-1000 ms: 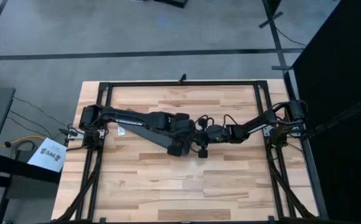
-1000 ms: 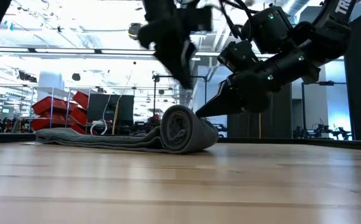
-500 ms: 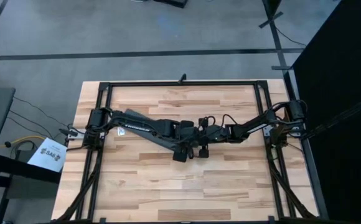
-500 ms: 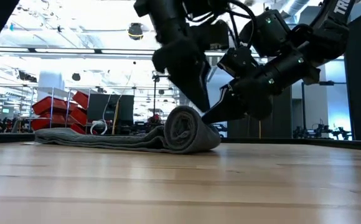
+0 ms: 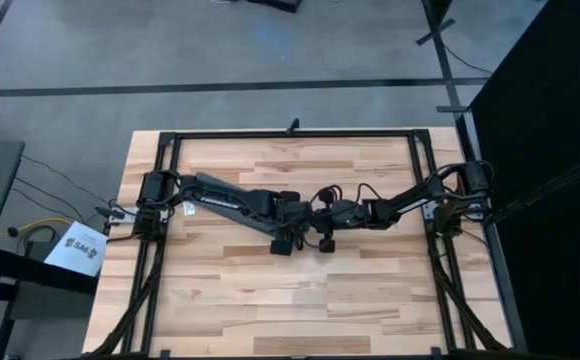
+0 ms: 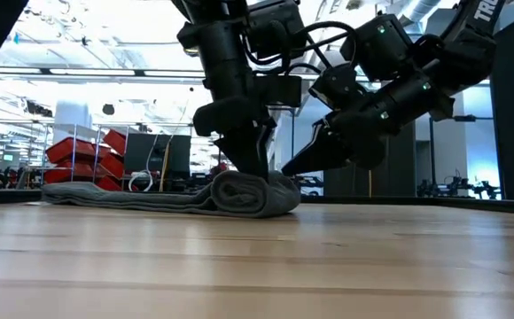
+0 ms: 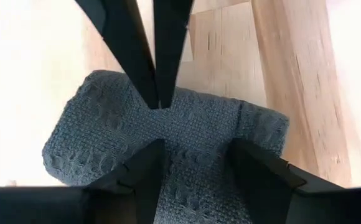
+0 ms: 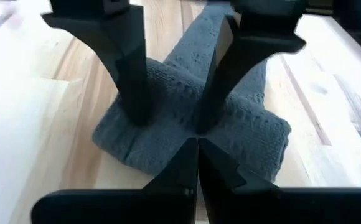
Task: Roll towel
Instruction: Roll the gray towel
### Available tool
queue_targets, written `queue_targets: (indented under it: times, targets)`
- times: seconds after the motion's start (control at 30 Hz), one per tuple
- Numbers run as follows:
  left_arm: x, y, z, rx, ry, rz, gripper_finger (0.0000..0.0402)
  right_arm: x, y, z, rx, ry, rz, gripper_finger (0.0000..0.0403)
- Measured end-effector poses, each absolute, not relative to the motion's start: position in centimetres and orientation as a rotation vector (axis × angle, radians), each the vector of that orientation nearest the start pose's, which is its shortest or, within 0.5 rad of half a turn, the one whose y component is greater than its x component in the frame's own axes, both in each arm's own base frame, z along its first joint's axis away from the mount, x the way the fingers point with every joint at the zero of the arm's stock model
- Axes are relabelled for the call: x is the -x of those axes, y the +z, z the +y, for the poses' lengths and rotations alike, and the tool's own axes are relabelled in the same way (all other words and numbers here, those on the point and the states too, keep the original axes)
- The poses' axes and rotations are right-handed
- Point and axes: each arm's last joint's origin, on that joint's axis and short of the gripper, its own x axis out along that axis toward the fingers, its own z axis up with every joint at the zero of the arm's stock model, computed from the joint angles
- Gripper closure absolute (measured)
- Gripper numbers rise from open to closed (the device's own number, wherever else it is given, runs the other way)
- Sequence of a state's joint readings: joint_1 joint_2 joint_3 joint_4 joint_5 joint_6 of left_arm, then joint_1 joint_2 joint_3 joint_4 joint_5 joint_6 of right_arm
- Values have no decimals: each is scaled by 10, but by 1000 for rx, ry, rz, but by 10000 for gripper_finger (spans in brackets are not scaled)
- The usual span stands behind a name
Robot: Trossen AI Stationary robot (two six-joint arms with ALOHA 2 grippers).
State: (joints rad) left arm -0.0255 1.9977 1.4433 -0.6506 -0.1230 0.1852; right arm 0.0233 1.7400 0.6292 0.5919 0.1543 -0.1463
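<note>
Towel (image 6: 239, 192) lies near table (image 5: 270, 300) centre, part-rolled — roll squashed flat at one end, unrolled tail trailing flat behind. Left gripper (image 6: 248, 164) presses straight down on the roll, fingers spread apart. Right gripper (image 6: 294, 165) angled in just beside roll, fingers (image 8: 187, 163) pinched together — tips at the cloth, holding nothing.

From overhead, both arms cover the towel (image 6: 239, 193) partly. Its white label is discernible. The left tool (image 7: 193, 163) is well inside the frame.
</note>
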Motion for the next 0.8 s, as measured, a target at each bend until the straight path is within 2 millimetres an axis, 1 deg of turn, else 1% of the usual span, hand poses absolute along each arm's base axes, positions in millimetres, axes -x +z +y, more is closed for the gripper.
queue_targets:
  times: [0.1, 0.23, 0.37, 0.43, 0.5, 0.57, 0.63, 0.7, 0.8]
  targets:
    - [-403, 172, -5, -246, -21, 1203, 228, -309, 121, 1, 184, -97, 540, 403]
    - [-397, 153, -5, -212, -3, 1141, 229, -306, 120, 0, 174, -104, 505, 403]
    - [-392, 136, -7, -166, 24, 1073, 229, -308, 124, -10, 160, -140, 464, 403]
    - [-391, 128, -10, -149, 32, 1006, 229, -309, 124, -15, 152, -142, 454, 403]
    - [-390, 121, -14, -138, 32, 937, 229, -316, 121, -20, 136, -110, 453, 403]
    - [-387, 115, -17, -123, 38, 903, 229, -325, 111, -22, 129, -85, 483, 403]
    - [-383, 111, -17, -98, 51, 887, 229, -334, 102, -25, 131, -87, 504, 403]
    - [-381, 108, -18, -86, 65, 887, 229, -341, 98, -29, 118, -93, 505, 403]
    - [-380, 107, -21, -90, 65, 887, 229, -344, 94, -32, 116, -100, 512, 403]
